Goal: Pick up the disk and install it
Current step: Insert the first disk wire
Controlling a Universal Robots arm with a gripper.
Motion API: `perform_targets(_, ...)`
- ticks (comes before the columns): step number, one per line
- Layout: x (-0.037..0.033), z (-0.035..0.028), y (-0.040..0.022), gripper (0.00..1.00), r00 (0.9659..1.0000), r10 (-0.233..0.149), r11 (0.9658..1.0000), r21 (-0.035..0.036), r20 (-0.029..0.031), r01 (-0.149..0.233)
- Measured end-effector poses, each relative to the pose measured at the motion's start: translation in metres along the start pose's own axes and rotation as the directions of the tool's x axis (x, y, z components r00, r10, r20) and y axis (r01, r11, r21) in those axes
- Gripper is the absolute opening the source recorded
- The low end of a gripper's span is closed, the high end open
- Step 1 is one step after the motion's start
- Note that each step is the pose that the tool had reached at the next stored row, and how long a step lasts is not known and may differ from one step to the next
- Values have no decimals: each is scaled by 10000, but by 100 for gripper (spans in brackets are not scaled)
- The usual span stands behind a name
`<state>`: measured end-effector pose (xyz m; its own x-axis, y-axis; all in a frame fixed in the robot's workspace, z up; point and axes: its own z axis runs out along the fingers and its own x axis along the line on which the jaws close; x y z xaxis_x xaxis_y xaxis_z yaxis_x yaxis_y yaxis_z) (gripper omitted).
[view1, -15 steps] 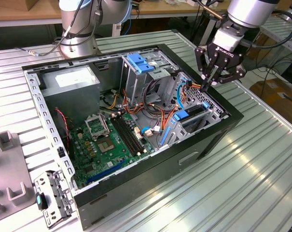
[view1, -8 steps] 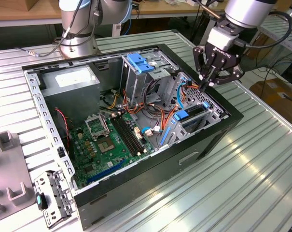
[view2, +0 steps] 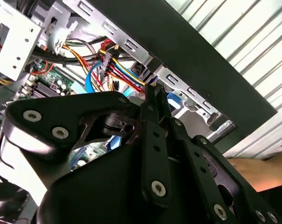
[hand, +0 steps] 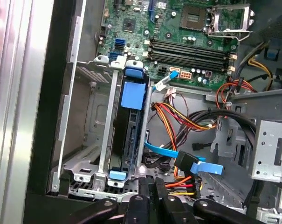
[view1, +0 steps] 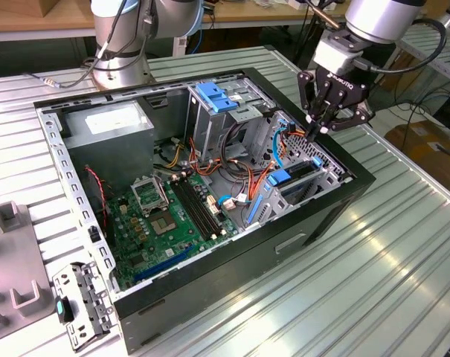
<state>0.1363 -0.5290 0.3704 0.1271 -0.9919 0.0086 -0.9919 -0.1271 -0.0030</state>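
The disk (view1: 290, 177) sits seated on edge in the metal drive bay at the corner of the open computer case nearest the exterior view's right. In the first wrist view, the disk (hand: 131, 100) shows its dark body in a bright blue carrier, with a blue tab at each end. My gripper (view1: 314, 134) hangs just above the case wall, a little beyond the bay, apart from the disk. Its fingertips are close together with a small gap between them, as both wrist views show (hand: 154, 186) (view2: 152, 93).
The case (view1: 336, 216) lies open on a ribbed metal table. Inside are the motherboard (view1: 165, 223), a tall metal cage with a light blue latch (view1: 213, 97), the power supply (view1: 109, 123) and bundles of coloured cables (hand: 192, 121). A thin blue cable (hand: 161, 150) runs beside the bay.
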Motion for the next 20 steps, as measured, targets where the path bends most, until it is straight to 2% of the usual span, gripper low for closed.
perform_targets(2, 0, 1, 0, 17, 9986, 533, 9986, -4, -1, -533)
perform_targets(9, -4, 2, 31, 17, 9983, 586, 9983, 9, -2, -586)
perform_targets(12, -5, 12, 32, 17, 9950, 996, 9950, 6, -4, -996)
perform_targets(14, -5, 24, 41, 17, 9940, 1089, 9940, 8, -6, -1089)
perform_targets(16, -11, 34, 101, 17, 9940, 1089, 9940, 57, -6, -1089)
perform_targets(18, -21, 42, 185, 17, 9940, 1090, 9939, 151, -4, -1089)
perform_targets(20, -7, 53, 211, 17, 9940, 1090, 9938, 219, -4, -1090)
